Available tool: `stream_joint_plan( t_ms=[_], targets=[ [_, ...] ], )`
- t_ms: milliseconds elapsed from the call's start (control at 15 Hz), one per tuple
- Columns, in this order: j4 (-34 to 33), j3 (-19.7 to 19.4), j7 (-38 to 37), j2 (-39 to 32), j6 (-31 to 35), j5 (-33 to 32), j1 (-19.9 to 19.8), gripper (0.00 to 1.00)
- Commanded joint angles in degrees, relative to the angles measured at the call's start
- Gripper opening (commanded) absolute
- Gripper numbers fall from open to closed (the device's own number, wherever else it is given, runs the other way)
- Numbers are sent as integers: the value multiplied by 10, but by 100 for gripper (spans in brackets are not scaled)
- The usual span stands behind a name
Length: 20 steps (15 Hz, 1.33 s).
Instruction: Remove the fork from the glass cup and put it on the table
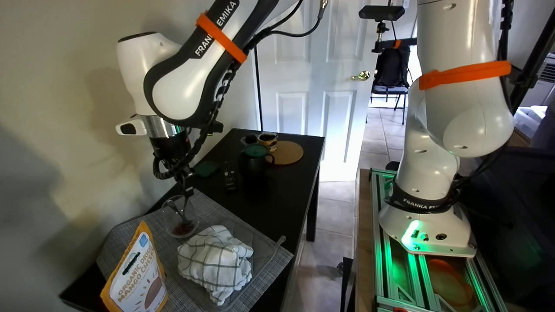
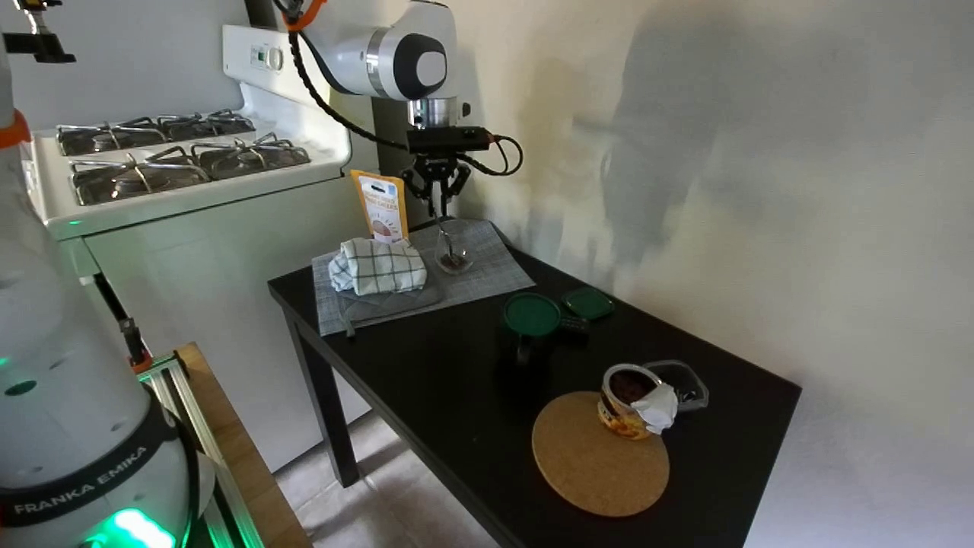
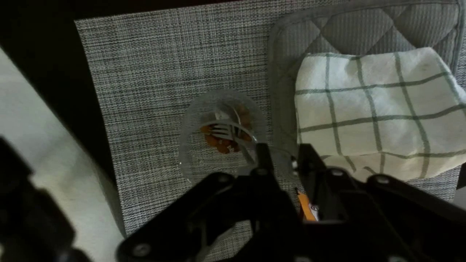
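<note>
Jaws parted, the black Robotiq gripper (image 3: 284, 151) hangs close above the clear glass cup (image 1: 172, 220), though whether the handle of the fork (image 3: 231, 133) lies between them cannot be told. Tines down among brown pieces (image 3: 222, 148), the fork leans inside the cup, which stands on a grey woven placemat (image 3: 142, 91) on the black table (image 2: 456, 373). In an exterior view, a checked cloth (image 1: 215, 260) sits nearer and right of the cup, a mango pouch (image 1: 138, 277) nearer and left.
</note>
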<state>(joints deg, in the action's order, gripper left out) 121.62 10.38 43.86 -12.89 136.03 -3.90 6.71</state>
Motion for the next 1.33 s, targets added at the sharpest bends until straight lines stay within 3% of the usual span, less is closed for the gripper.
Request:
stream_joint_plan(
  t_ms=[0, 667, 1267],
  targets=[
    [17, -1, -15, 11, 14, -21, 1, 0],
    [9, 1, -30, 46, -7, -42, 8, 2],
    [14, 8, -21, 100, -14, -9, 12, 2]
  ],
)
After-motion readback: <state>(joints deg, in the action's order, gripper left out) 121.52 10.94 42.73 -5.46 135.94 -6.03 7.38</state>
